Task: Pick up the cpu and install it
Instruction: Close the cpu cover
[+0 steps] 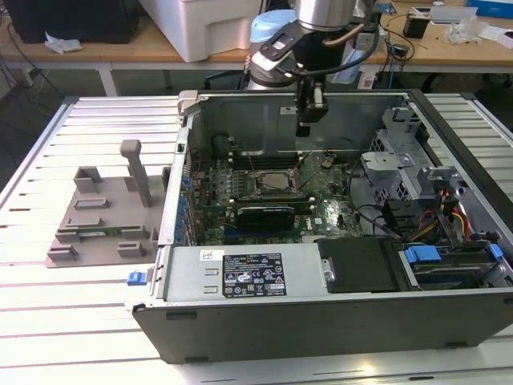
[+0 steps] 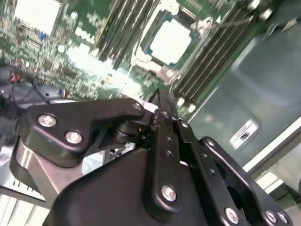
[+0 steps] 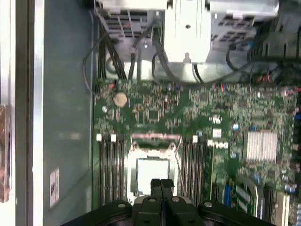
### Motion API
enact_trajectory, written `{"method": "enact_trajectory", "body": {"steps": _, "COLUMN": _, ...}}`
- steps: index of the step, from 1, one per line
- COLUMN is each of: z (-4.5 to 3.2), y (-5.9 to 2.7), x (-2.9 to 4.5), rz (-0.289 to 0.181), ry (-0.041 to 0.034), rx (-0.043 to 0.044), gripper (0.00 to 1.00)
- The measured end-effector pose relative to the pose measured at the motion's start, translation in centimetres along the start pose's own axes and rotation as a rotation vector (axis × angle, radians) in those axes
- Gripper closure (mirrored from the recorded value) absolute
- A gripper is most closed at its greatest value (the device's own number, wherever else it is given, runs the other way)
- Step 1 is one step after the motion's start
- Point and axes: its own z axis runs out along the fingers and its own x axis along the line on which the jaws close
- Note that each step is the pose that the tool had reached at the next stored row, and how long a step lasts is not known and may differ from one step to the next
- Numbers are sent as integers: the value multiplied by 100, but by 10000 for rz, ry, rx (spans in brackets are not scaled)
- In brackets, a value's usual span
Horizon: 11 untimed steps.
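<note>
The cpu (image 1: pixel 272 178) lies flat in its socket on the green motherboard (image 1: pixel 325 210), inside the open computer case. Both wrist views show it as a pale silvery square, the cpu (image 2: pixel 170 40) set between rows of memory slots and the cpu (image 3: pixel 150 172) lying well below the fingertips and off to one side. My gripper (image 1: pixel 304 128) hangs above and to one side of the socket, clear of the board. Its two black fingers (image 3: pixel 156 184) are pressed together with nothing between them. In the second wrist view the gripper (image 2: pixel 162 100) points towards the socket.
A black expansion card (image 1: pixel 264 215) stands across the board just in front of the socket. The case's metal walls (image 1: pixel 240 112) ring the board, with drive cages and cables (image 1: pixel 417 200) on the exterior view's right. A grey fixture tray (image 1: pixel 104 216) sits outside the case on the left.
</note>
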Motion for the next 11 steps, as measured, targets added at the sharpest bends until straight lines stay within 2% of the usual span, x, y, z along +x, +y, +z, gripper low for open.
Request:
{"method": "enact_trajectory", "body": {"steps": 3, "z": 21, "y": 189, "x": 3, "rz": -10, "ry": 2, "rx": 80, "gripper": 89}}
{"method": "enact_trajectory", "body": {"steps": 4, "z": 61, "y": 305, "x": 7, "rz": -15, "ry": 3, "rx": 128, "gripper": 89}}
{"method": "enact_trajectory", "body": {"steps": 6, "z": 143, "y": 430, "x": 17, "rz": -19, "ry": 4, "rx": 146, "gripper": 89}}
{"method": "enact_trajectory", "body": {"steps": 8, "z": 225, "y": 508, "x": 23, "rz": -28, "ry": 2, "rx": 152, "gripper": 89}}
{"method": "enact_trajectory", "body": {"steps": 11, "z": 293, "y": 523, "x": 27, "rz": -33, "ry": 3, "rx": 152, "gripper": 89}}
